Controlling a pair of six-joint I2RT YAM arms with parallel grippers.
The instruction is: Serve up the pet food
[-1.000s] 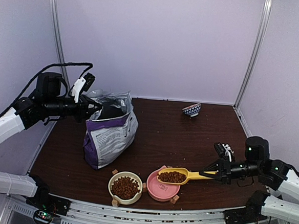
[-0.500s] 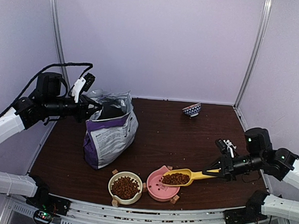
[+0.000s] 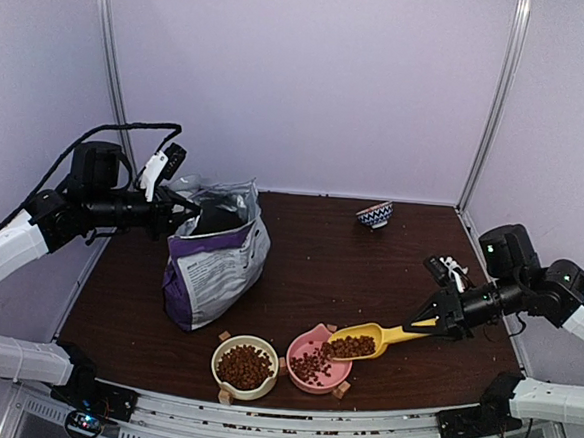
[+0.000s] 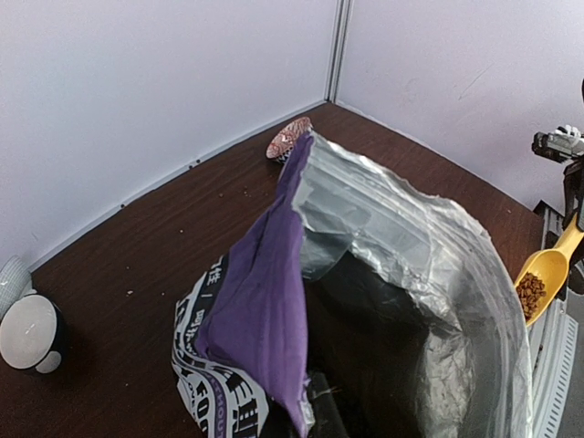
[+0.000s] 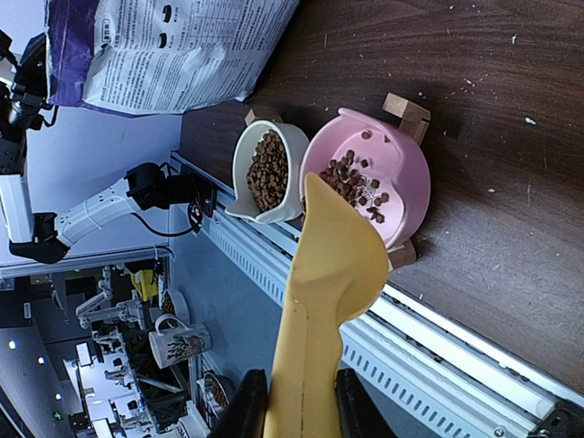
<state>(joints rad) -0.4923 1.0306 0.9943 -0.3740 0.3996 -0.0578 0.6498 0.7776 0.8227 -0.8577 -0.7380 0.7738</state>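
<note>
My right gripper (image 3: 437, 324) is shut on the handle of a yellow scoop (image 3: 364, 341), which tilts down over the pink bowl (image 3: 304, 375). Brown kibble (image 3: 312, 365) slides from the scoop into that bowl; in the right wrist view the kibble (image 5: 351, 182) lies in the pink bowl (image 5: 401, 173) past the scoop's underside (image 5: 328, 274). The cream bowl (image 3: 224, 356) beside it holds kibble (image 3: 245, 366). My left gripper (image 3: 177, 212) is shut on the rim of the open purple bag (image 3: 214, 264), holding it upright; the bag's foil mouth (image 4: 401, 274) fills the left wrist view.
A small blue-and-white patterned bowl (image 3: 373, 215) sits at the back right of the dark wooden table (image 3: 339, 262). Small wooden blocks (image 3: 341, 390) brace the two bowls near the table's front edge. White walls stand close behind and to both sides.
My right gripper has risen and tipped the scoop down to the left. Kibble that was all in the scoop now partly lies in the pink bowl. The left arm has not moved.
</note>
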